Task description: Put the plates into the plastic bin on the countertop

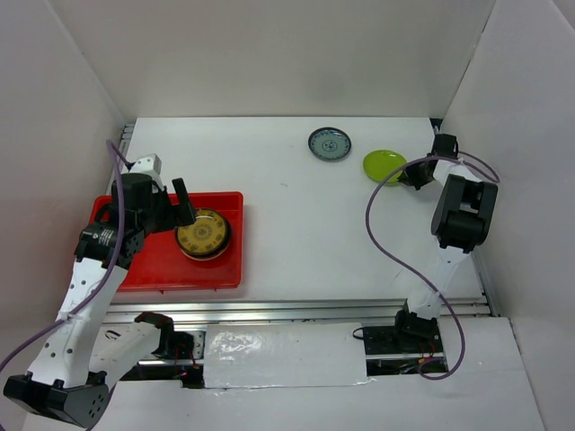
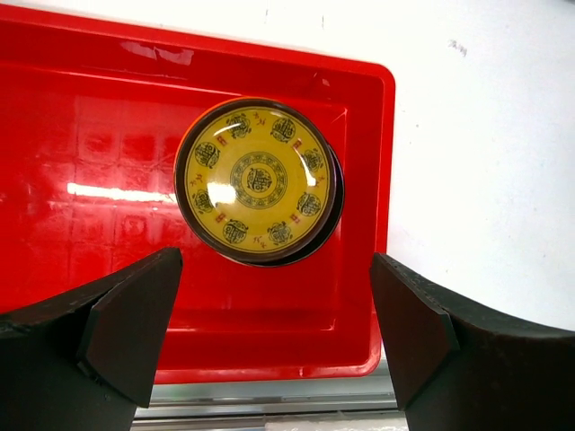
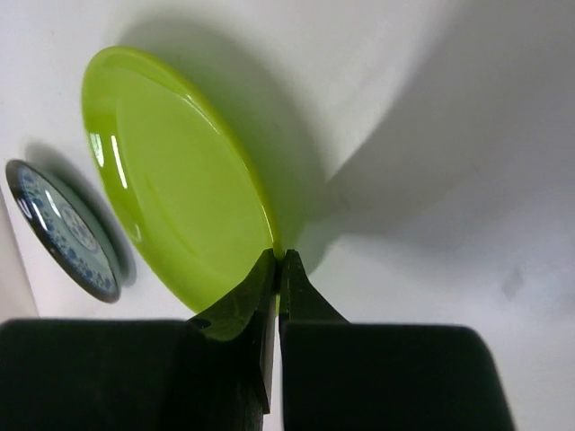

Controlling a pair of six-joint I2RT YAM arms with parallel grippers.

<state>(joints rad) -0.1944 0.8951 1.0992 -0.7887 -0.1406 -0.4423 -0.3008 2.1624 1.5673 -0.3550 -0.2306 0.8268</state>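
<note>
A brown-yellow patterned plate [image 1: 203,233] lies in the red plastic bin [image 1: 144,265] at the left of the white countertop [image 1: 296,233], on top of a darker plate. In the left wrist view that plate [image 2: 257,180] lies in the bin [image 2: 81,180]. My left gripper [image 2: 274,332] is open and empty above the bin's back right part. My right gripper [image 3: 278,260] is shut on the rim of the lime green plate [image 3: 171,180], which also shows at the back right in the top view [image 1: 383,164]. A blue-grey patterned plate [image 1: 330,144] lies to its left. The other plates are out of view.
White walls stand on three sides. A metal rail [image 1: 296,310] runs along the front edge. The right arm's purple cable [image 1: 382,233] loops over the countertop's right side. The blue-grey plate [image 3: 63,229] lies close beside the green one.
</note>
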